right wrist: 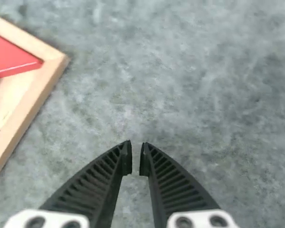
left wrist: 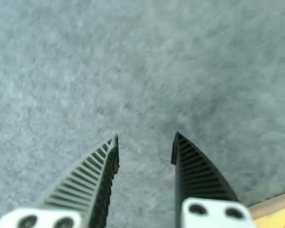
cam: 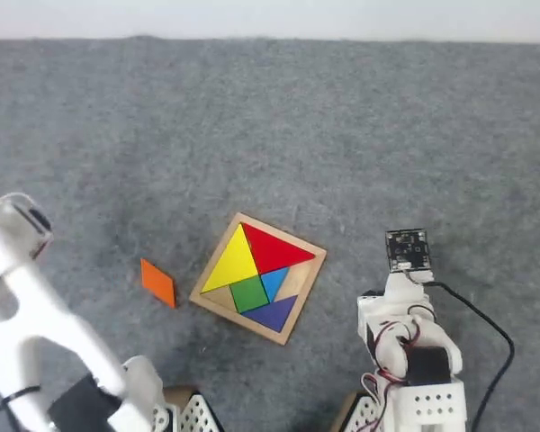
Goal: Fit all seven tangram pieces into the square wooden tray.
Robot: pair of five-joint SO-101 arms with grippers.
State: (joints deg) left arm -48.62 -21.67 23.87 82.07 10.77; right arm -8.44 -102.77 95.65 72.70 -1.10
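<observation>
The square wooden tray (cam: 296, 281) sits cornerwise on the grey carpet (cam: 360, 135) and holds five pieces: a large yellow triangle (cam: 232, 263), a large red triangle (cam: 272, 247), a green square (cam: 248, 292), a small blue triangle (cam: 274, 283) and a purple triangle (cam: 273, 313). A patch of bare wood shows at its right side. The orange parallelogram (cam: 157, 282) lies flat on the carpet just left of the tray, apart from it. The left gripper (left wrist: 145, 142) hangs over carpet near a tray corner, fingers spread and empty. The right gripper (right wrist: 135, 152), beside the tray's rim, has its fingers drawn almost together on nothing.
</observation>
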